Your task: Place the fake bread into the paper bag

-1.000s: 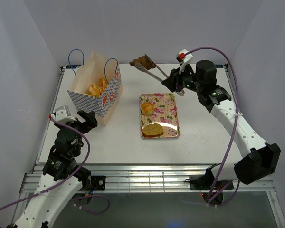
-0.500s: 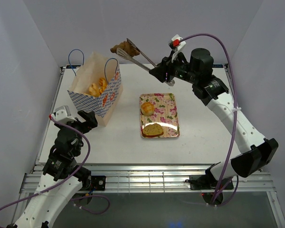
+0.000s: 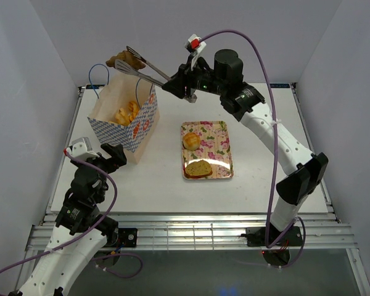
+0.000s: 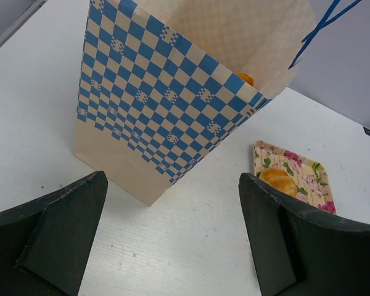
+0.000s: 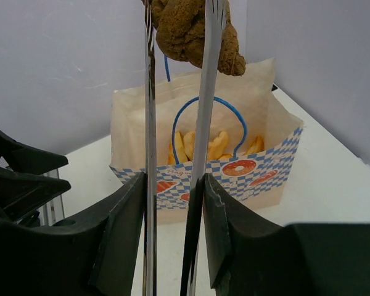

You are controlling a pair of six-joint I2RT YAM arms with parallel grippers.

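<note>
Fingers (image 4: 55, 234) of our left hand (image 4: 171, 185) stand wide apart and hold nothing, just short of the checkered side of the paper bag (image 3: 142, 126). Past them on the worktop (image 3: 259, 179) lies the floral tray (image 3: 225, 151) with a flat slice (image 3: 199, 168) at its near end and a round bun (image 3: 192, 140) at its far end. We judge all this fake bread light and stiff. The glossy bun would likely slip or roll unless taken across its widest part. The slice lies low and is best taken by an edge.

Farther back, the bag stands upright and open with golden twisted loaves (image 3: 126, 113) inside. Being thin paper, it would probably shift or tip at a knock, and its blue cord loops could snag.

Highest and farthest, our right hand (image 5: 172, 185) is clamped on the handles of metal tongs (image 3: 149, 73), whose blades pinch the dark brown piece (image 3: 124, 61) across its middle. It hangs in the air above the bag's far side. Its knobbly surface should give smooth metal some purchase, though the grip looks narrow.
</note>
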